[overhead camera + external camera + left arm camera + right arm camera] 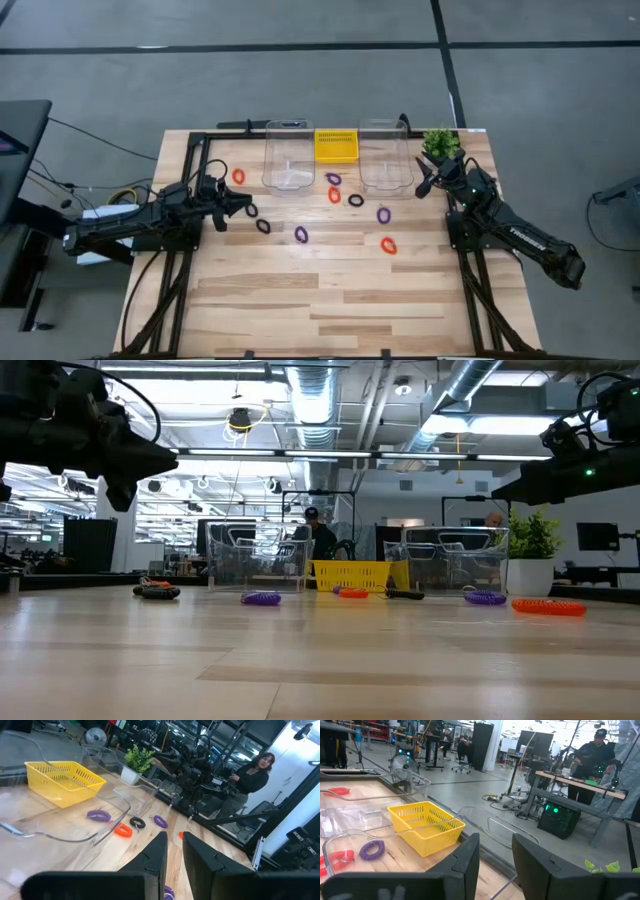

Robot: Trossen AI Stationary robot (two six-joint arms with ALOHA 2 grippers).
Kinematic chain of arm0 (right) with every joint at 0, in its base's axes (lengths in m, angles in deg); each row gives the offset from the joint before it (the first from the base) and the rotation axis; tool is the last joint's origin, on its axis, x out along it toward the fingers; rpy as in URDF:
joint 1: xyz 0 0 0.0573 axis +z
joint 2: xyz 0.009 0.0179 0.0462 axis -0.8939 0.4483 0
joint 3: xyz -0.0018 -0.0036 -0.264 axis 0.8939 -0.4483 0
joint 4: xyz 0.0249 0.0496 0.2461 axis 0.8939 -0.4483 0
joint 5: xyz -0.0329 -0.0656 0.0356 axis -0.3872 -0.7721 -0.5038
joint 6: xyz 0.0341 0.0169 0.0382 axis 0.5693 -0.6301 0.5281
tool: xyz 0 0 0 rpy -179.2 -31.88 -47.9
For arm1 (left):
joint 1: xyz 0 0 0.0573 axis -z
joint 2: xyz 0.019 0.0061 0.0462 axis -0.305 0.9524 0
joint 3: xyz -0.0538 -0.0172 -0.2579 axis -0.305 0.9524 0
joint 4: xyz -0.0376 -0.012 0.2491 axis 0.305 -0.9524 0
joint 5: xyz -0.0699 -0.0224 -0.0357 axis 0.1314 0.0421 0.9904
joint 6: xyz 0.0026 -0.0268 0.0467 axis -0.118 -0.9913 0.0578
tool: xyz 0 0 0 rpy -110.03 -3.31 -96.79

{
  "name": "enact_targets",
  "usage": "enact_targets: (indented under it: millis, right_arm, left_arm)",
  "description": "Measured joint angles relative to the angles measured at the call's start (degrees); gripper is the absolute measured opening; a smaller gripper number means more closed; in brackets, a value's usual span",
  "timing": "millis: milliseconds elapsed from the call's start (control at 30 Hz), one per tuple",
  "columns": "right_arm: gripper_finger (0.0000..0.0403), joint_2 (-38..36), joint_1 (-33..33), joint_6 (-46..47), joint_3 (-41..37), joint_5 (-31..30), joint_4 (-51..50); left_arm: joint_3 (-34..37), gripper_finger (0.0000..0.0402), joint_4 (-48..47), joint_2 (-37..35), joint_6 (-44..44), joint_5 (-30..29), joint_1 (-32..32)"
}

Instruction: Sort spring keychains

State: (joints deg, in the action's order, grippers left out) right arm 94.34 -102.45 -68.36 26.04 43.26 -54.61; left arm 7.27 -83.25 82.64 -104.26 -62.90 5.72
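High view: both arms raised, every keychain loose on the table

Left gripper hangs by the table's left edge, its fingers parted by a narrow gap with nothing between them. A black keychain lies just beside its tips and another black one a little further in. Right gripper hovers at the right bin's outer corner, beside the potted plant; its fingers also stand slightly apart and empty.

Across the middle of the wooden table the spring keychains are scattered, none in a container as far as I can tell: an orange-red one far left, a purple one below the left bin, a purple, an orange-red and a black one bunched between the bins, a purple one and an orange-red one toward the right.

At the back stand two clear plastic bins with the yellow basket between them.

Sorting looks barely begun; the step in hand appears to be choosing a first pick. For the left arm that likely means dropping onto the black coil at its tips, spreading wide enough to straddle it. The low, flat coils may slip from a pinch, and the bin walls must be cleared on delivery
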Motion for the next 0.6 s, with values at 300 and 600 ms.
enact_targets:
  millis: [300,600]
  right_arm:
    - [0.0107,-0.01,-0.29,-7.54,-0.01,-1.56,0.18]
    - [0.0107,0.00,-0.79,-13.53,-0.01,-2.02,0.21]
  left_arm:
    - [0.02,0.0058,1.05,-0.01,2.56,-1.95,-0.01]
    - [0.00,0.0058,1.73,0.00,-2.21,-1.98,0.00]
